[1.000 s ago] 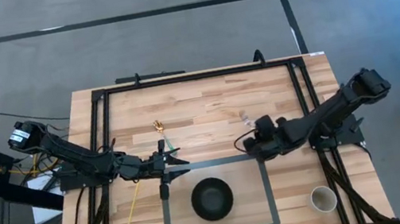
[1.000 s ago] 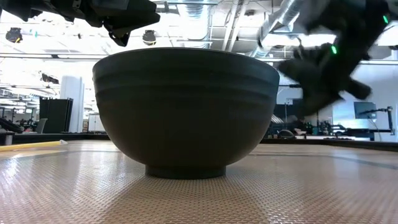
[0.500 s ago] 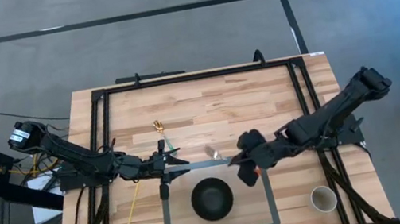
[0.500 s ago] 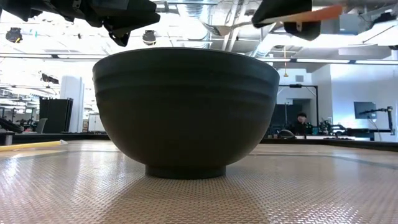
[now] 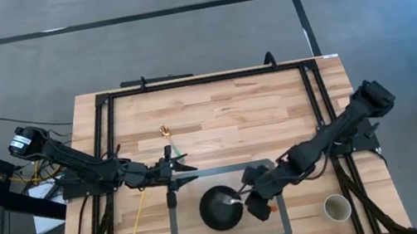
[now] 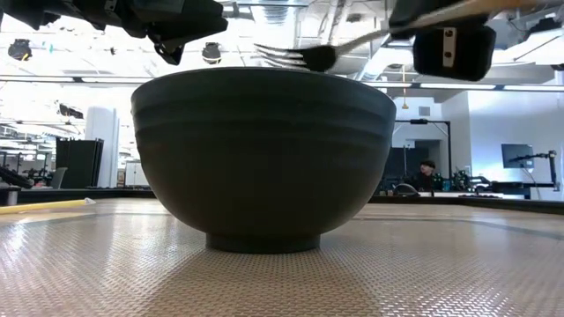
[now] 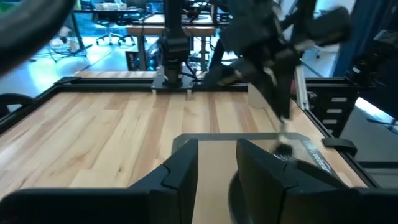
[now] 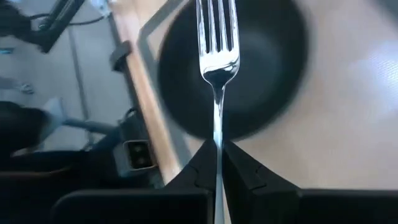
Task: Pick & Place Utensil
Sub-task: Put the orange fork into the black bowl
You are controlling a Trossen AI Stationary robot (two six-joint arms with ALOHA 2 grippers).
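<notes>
The right gripper [image 5: 253,201] is hanging just beside the right rim of the dark bowl [image 5: 221,207], and its fingers [image 8: 239,168] are pinching the handle of a silver fork [image 8: 217,68]. The fork is reaching out over the bowl, tines forward, off the tabletop [image 5: 217,120] altogether. From table level the tines [image 6: 286,55] are sitting just above the bowl's rim, with the handle running up to the right into the gripper's dark body [image 6: 451,48]. The right wrist view is looking straight along the fork, with the bowl's dark inside filling the space behind the tines.

The bowl is standing upright on the grey mat [image 5: 272,224], which is lying at the near edge of the wooden top. A paper cup [image 5: 337,208] is standing off the mat at the near right corner.

The left gripper [image 5: 179,172] is waiting near the mat's far left corner, fingers [image 7: 180,171] spread with nothing between them. A yellow stick [image 5: 138,214] is lying on the wood near it, and a small gold object [image 5: 165,130] is lying further back.
</notes>
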